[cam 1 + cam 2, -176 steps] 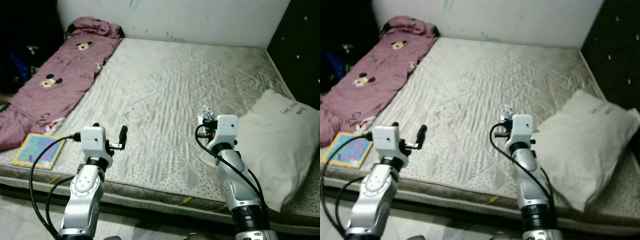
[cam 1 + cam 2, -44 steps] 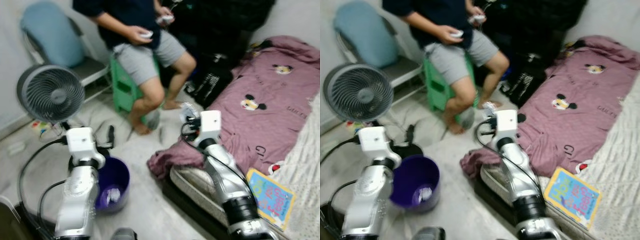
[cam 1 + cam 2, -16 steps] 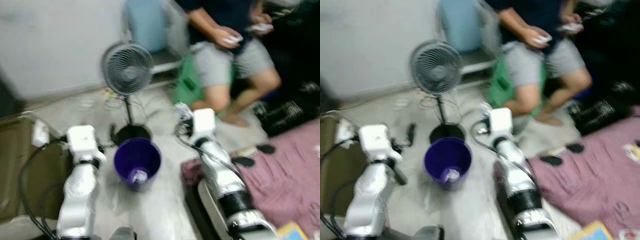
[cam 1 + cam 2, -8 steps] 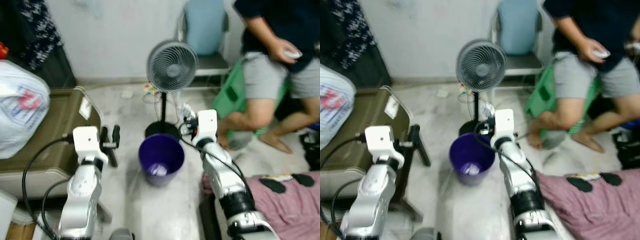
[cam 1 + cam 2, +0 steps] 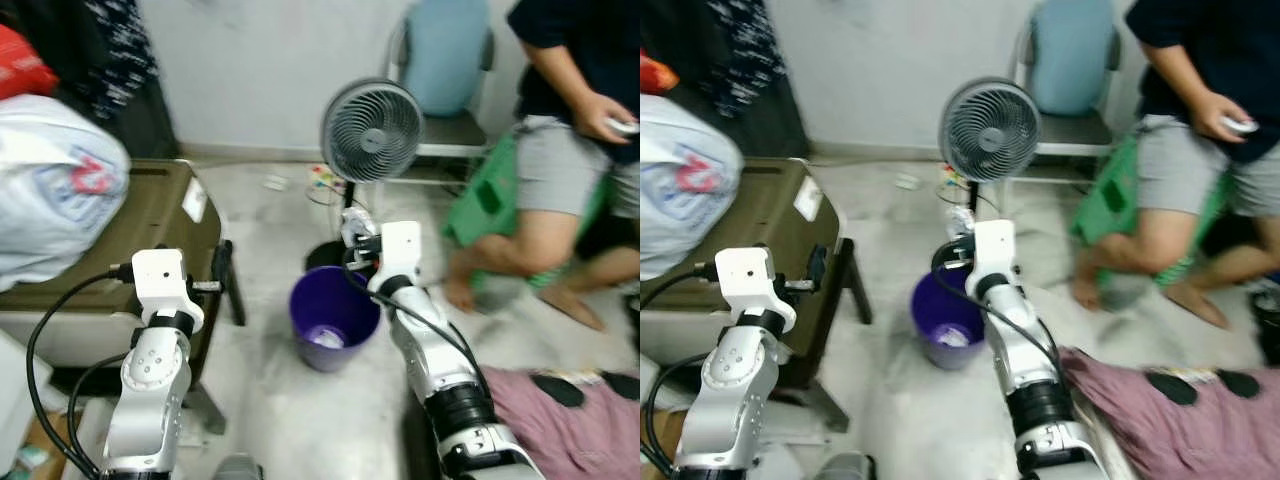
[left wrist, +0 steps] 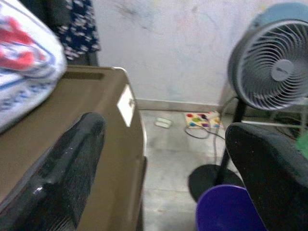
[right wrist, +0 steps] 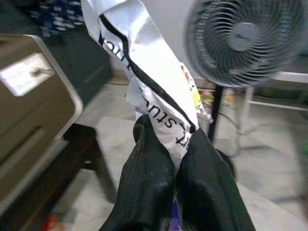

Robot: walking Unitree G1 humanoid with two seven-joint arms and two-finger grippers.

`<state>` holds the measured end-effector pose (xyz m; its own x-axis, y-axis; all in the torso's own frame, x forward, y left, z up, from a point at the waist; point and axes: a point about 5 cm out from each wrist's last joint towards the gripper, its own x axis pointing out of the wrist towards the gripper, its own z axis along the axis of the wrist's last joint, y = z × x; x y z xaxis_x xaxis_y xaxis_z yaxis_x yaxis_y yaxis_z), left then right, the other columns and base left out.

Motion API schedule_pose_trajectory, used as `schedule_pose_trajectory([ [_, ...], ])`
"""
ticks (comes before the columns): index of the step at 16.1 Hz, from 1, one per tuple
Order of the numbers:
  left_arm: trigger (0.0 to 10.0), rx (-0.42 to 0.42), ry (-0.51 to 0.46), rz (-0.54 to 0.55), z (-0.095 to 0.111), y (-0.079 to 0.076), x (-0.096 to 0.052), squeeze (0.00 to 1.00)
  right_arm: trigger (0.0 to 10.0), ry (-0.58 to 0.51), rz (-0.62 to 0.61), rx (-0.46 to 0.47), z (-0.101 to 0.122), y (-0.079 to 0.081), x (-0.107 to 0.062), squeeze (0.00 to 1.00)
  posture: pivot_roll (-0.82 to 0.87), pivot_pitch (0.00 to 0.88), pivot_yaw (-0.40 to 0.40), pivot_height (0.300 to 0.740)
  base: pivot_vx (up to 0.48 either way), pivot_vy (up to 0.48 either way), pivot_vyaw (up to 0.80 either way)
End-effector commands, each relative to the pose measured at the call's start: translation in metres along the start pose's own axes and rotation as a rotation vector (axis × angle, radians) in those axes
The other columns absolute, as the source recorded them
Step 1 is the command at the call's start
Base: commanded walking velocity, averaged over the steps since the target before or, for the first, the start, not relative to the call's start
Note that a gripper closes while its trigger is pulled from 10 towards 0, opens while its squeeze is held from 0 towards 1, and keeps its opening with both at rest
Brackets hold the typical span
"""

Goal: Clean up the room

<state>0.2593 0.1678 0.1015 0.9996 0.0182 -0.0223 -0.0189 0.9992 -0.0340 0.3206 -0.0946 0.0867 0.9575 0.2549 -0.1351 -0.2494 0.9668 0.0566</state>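
The floor [image 5: 290,420] is pale grey stone, and a purple bin [image 5: 334,316] stands on it in the middle of the room. Some white trash [image 5: 325,338] lies at the bottom of the bin. Just behind the bin is a grey fan [image 5: 373,130] on a black stand, and behind the fan is a chair with a blue cushion [image 5: 440,60] against the white wall [image 5: 250,70]. To the left of the bin is a low brown table [image 5: 120,230] with a big white bag [image 5: 55,185] on top. To the right of the bin a person [image 5: 570,150] sits on a green stool [image 5: 490,195], holding something small and white in 1 hand. A purple blanket [image 5: 580,420] lies on the bed to the right of the bin, near the robot. There is open floor in front of the bin and between the bin and the table. The right gripper [image 7: 168,144] is held up over the back rim of the bin, with its arm bent at the elbow. Its 2 black fingers [image 7: 149,163] are pressed tight on a crumpled white wrapper [image 7: 149,72] with black letters. The left gripper [image 6: 163,159] is held up to the left of the bin, beside the table edge, with its 2 fingers spread wide apart and nothing between them.
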Motion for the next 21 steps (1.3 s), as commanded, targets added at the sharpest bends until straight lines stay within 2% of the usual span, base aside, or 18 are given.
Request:
schedule_pose_trajectory([
  [1,10.0,0.01,0.003,-0.01,0.0003,-0.0006,-0.0003,0.0,10.0,-0.01,-0.019,-0.003,0.0034,-0.0047,0.0007,0.0,0.0,0.0,-0.046,0.74,0.0,0.0,0.8],
  [3,10.0,0.009,0.002,-0.008,0.0005,-0.0005,-0.0001,0.0,10.0,-0.011,-0.024,-0.001,0.0037,-0.0053,0.0008,0.0,0.0,0.0,-0.045,0.74,0.0,0.0,0.58],
  [13,10.0,0.007,-0.005,-0.025,0.0017,-0.0015,0.0006,0.0,10.0,-0.014,-0.044,0.024,0.0042,-0.0071,0.001,0.0,0.0,0.0,-0.04,0.74,0.0,0.0,0.0],
  [17,10.0,0.005,-0.005,-0.027,0.0015,-0.0021,0.0004,0.0,10.0,-0.005,-0.051,0.038,0.0029,-0.0084,0.001,0.0,0.0,0.0,-0.041,0.74,0.0,0.0,-0.8],
  [21,10.0,0.002,-0.011,-0.036,0.0022,-0.0034,0.0005,0.0,10.0,-0.01,-0.047,0.036,0.0035,-0.0082,0.0008,0.0,0.0,0.0,-0.042,0.74,0.0,0.0,0.0],
])
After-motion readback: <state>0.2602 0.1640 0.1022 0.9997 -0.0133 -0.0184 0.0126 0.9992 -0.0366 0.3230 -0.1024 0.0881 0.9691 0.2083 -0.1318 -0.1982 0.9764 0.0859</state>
